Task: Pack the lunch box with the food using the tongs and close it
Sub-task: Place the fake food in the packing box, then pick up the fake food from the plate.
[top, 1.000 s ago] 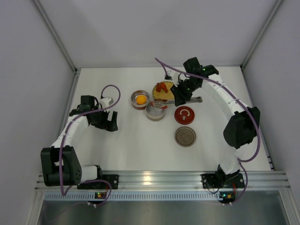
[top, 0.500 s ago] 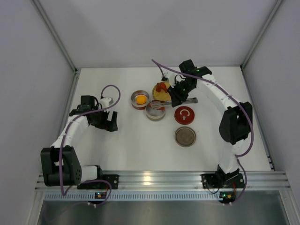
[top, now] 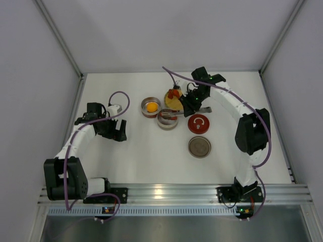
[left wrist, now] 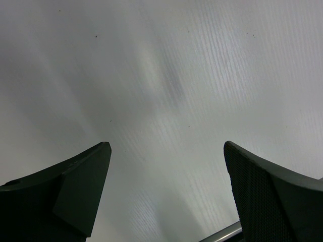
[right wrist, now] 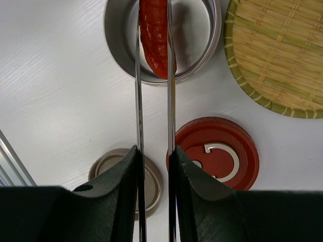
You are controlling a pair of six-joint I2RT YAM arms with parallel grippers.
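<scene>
My right gripper is shut on the slim silver tongs. The tongs' tips pinch a glossy red food piece over the open steel lunch box tin. Whether the piece touches the tin's floor I cannot tell. A second tin to its left holds the orange-yellow ball. More red food lies on the woven yellow plate. My left gripper hangs open over bare table, far to the left.
A red lid with a white curved mark lies just right of the steel tin. A flat brown lid lies nearer the arm bases. White walls close in the table on three sides.
My right arm has come down with the tongs, lowering the red piece over the steel tin. The left arm has not moved.
</scene>
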